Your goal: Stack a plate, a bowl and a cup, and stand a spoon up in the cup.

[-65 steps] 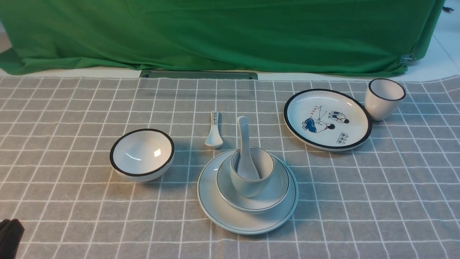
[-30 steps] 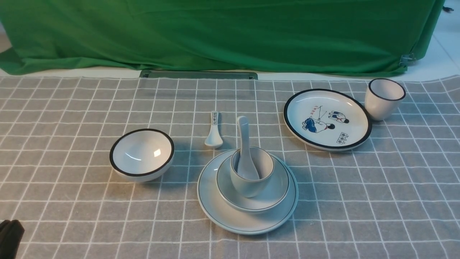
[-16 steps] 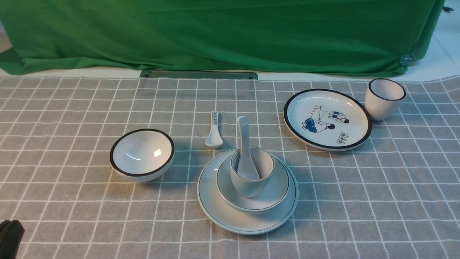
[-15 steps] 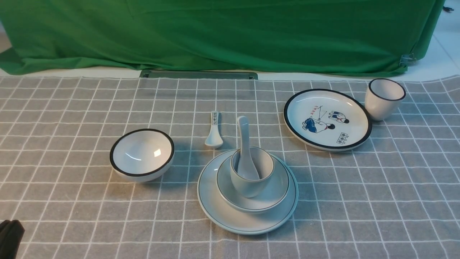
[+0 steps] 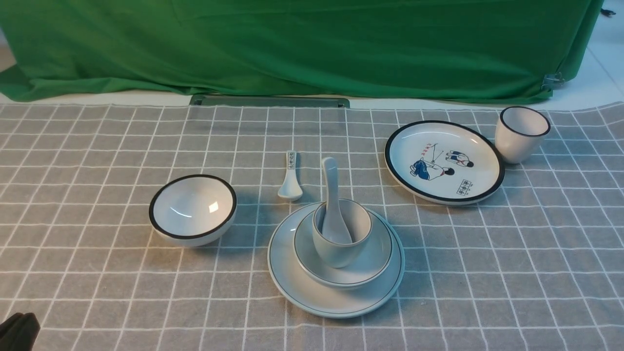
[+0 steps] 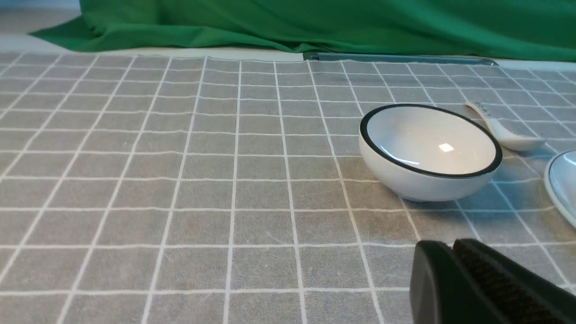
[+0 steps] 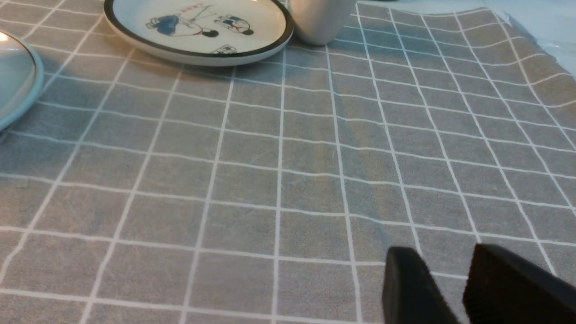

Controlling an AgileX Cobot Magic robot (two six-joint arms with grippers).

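Observation:
The pale plate [image 5: 336,300] lies on the cloth at front centre, its rim also showing in the left wrist view [image 6: 560,186] and the right wrist view [image 7: 20,85]. The wide bowl [image 5: 373,261] sits on it, and the handleless cup [image 5: 341,253] stands in the bowl. The plain white spoon [image 5: 331,195] leans in the cup, handle up. My left gripper [image 6: 447,243] is shut and empty, low at the near left corner [image 5: 17,331]. My right gripper [image 7: 443,249] hangs open over bare cloth with nothing between its fingers; it is outside the front view.
A black-rimmed bowl [image 5: 193,209] stands left of the stack, and a small patterned spoon [image 5: 290,178] lies behind it. A cartoon plate [image 5: 443,162] and a black-rimmed cup [image 5: 520,134] sit at the back right. Green cloth hangs along the far edge.
In the front view my left gripper has sunk a little lower into the bottom left corner. The stack and the other dishes have not moved.

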